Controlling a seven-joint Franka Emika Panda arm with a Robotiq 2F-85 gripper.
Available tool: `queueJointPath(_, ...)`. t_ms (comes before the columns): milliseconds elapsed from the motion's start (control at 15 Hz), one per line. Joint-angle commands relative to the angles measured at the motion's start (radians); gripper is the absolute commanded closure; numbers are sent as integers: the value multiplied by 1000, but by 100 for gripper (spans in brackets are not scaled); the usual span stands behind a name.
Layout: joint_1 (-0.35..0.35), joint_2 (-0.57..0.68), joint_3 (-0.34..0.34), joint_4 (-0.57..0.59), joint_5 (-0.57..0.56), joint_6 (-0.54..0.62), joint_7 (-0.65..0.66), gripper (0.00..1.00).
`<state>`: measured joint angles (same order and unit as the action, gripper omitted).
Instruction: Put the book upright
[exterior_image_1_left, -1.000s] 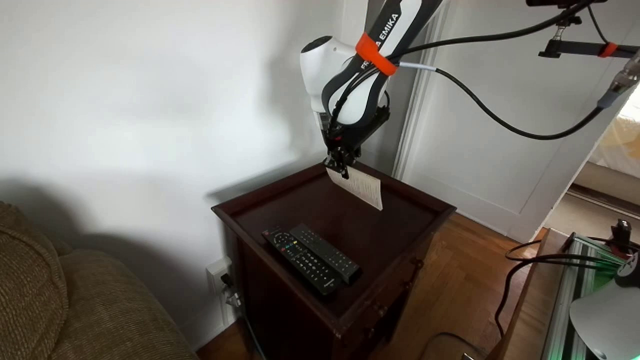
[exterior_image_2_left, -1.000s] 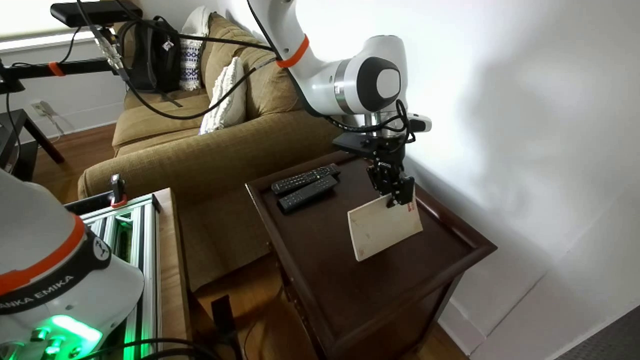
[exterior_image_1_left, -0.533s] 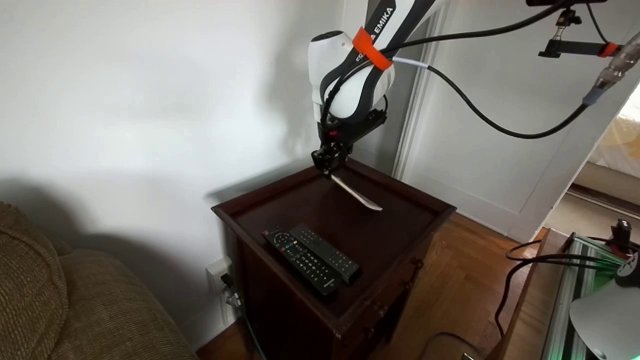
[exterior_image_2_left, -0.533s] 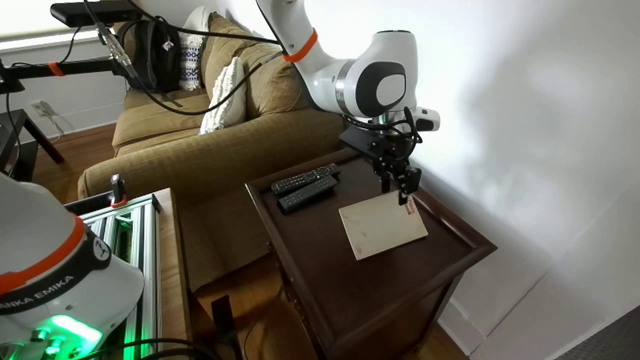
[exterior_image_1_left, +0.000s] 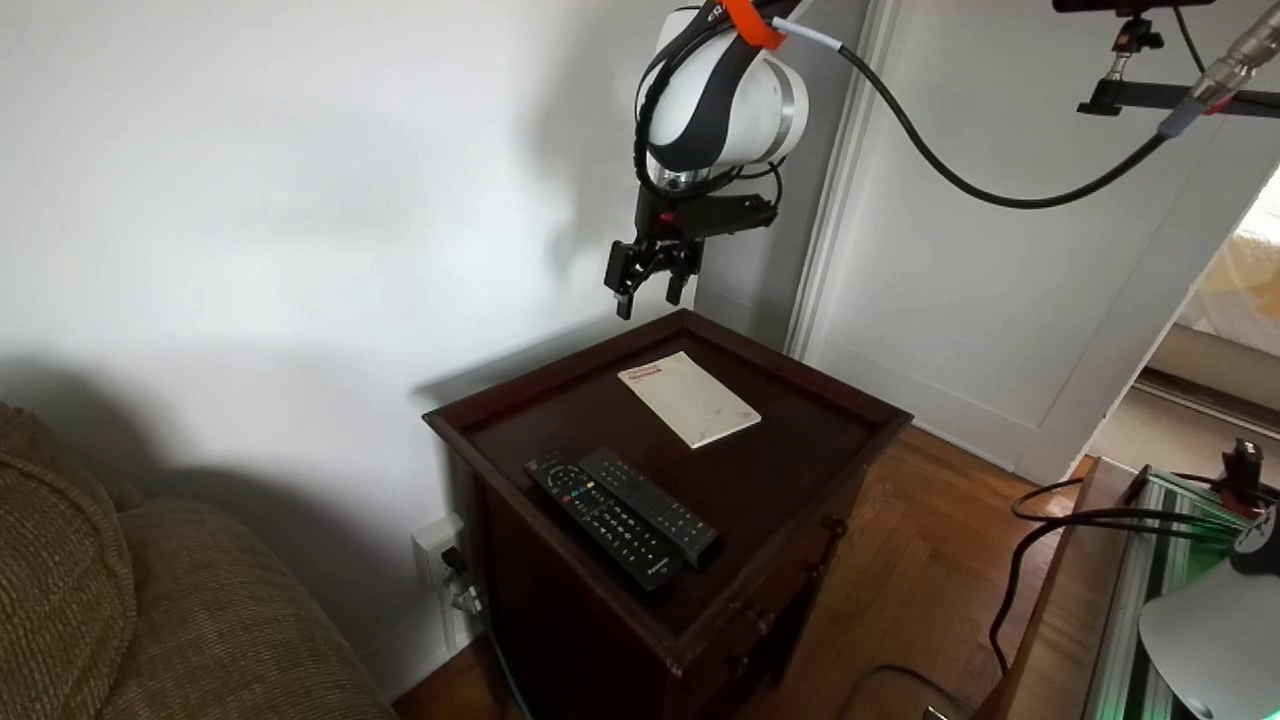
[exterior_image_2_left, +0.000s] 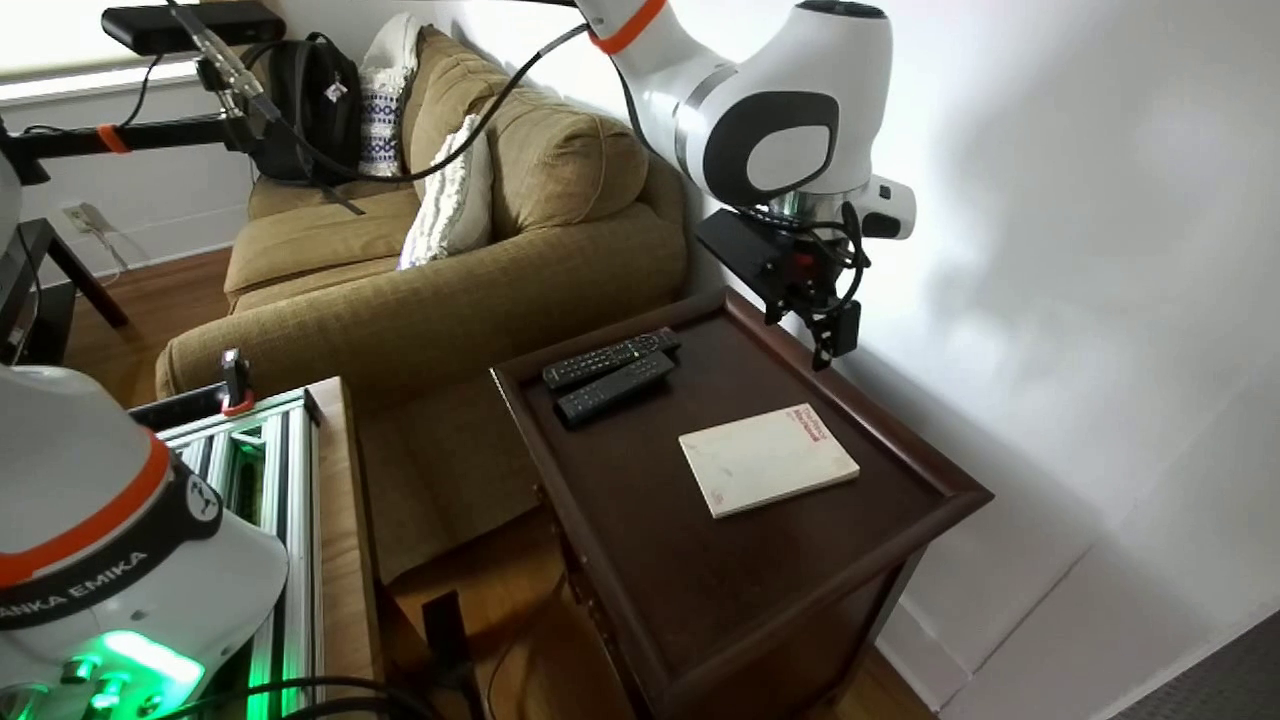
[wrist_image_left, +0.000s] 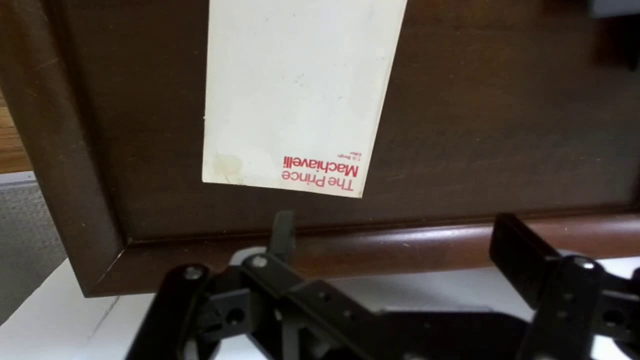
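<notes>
The book (exterior_image_1_left: 690, 398), cream-white with red lettering on its cover, lies flat on the dark wooden nightstand (exterior_image_1_left: 560, 420) in both exterior views. From above, the wrist view shows the same book (wrist_image_left: 300, 90) with its title upside down near its lower edge. My gripper (exterior_image_1_left: 649, 300) hangs in the air above the wall-side edge of the nightstand, apart from the book. In the wrist view the gripper (wrist_image_left: 393, 225) has its fingers (wrist_image_left: 283, 235) spread wide, and only the raised rim and the wall show between them.
Two black remotes (exterior_image_2_left: 612, 385) lie side by side on the nightstand, towards the sofa (exterior_image_2_left: 450, 290). A raised rim (exterior_image_2_left: 900, 440) runs around the top. The white wall (exterior_image_1_left: 300, 250) stands close behind the gripper.
A second ago the book stood steeply on its edge at the gripper; it fell, still tilted half a second ago, and now lies flat. The gripper opened and rose away towards the wall.
</notes>
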<state>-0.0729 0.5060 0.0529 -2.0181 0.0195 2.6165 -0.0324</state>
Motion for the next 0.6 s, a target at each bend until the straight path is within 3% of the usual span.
queueJointPath(0,-61,-78,40,-60,122,-48,-71,0)
queueJointPath(200,-65,-120,22,-77,161,-96,-65,0)
queueJointPath(533,-34,-183,-32,-115,123,-129,-3,0)
